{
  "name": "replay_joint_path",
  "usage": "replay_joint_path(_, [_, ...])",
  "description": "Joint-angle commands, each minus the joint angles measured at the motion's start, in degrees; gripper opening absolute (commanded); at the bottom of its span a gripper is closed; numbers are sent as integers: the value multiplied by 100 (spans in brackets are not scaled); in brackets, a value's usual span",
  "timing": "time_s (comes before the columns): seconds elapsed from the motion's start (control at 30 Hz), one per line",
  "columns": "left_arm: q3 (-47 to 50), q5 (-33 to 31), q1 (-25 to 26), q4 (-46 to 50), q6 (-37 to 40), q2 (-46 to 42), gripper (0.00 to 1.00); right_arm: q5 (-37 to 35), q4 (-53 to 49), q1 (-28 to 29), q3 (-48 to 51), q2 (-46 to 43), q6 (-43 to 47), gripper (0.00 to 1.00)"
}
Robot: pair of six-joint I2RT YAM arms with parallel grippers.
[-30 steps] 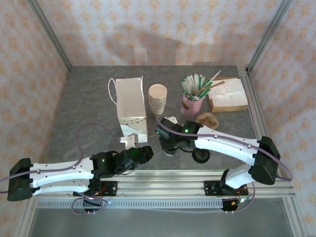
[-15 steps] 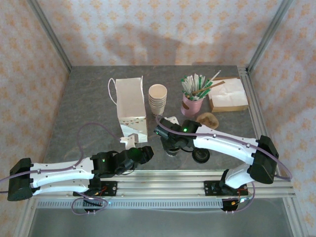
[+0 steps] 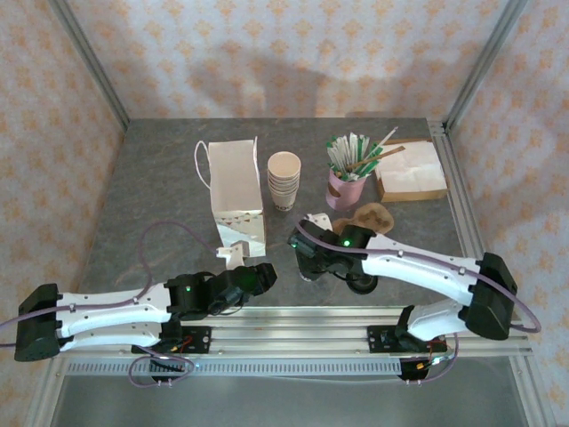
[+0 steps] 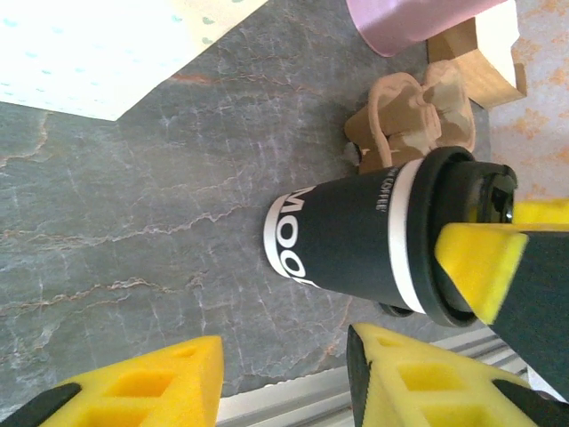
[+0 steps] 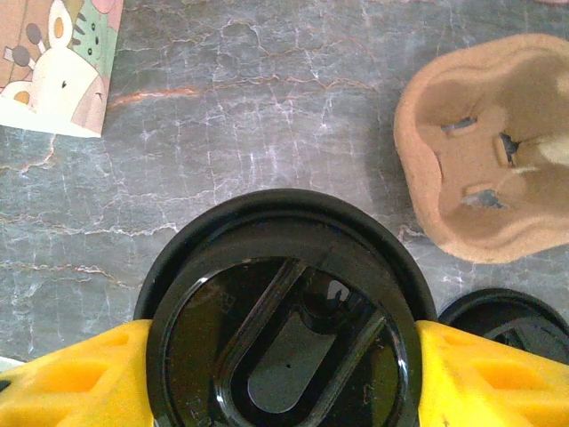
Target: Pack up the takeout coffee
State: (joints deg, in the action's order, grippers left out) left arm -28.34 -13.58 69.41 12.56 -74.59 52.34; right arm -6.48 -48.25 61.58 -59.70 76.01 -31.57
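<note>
The takeout coffee (image 4: 356, 236) is a dark cup with white lettering, a white band and a round black lid (image 5: 280, 342). My right gripper (image 5: 280, 374) is shut on it, a yellow pad on each side of the lid. From above, the right gripper (image 3: 316, 261) holds the coffee (image 3: 310, 273) at the near middle of the table, right of the white paper bag (image 3: 236, 191). My left gripper (image 4: 284, 382) is open and empty, low at the front edge, just left of the cup. I cannot tell whether the cup's base touches the table.
A loose black lid (image 3: 360, 283) lies right of the coffee, and a tan pulp cup carrier (image 3: 373, 215) lies behind it. Farther back stand a stack of lidless tan cups (image 3: 284, 178), a pink cup of stirrers (image 3: 347, 189) and a napkin box (image 3: 411, 173). An aluminium rail (image 3: 293, 316) runs along the front.
My right gripper has shifted a little to the right with the coffee in it. The left arm has stayed put.
</note>
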Motion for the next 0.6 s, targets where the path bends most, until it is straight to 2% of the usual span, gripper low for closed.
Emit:
replay_joint_path(0.0, [58,-266,29,-9,-82,81,42,187,-257,42,449,-54,-349,65])
replay_joint_path(0.33, [8,-180,29,-177,-80,294,43,165,-86,40,288,92,-235,65])
replay_joint_path(0.57, [109,-206,20,-232,-196,281,43,270,175,47,745,129,-555,65])
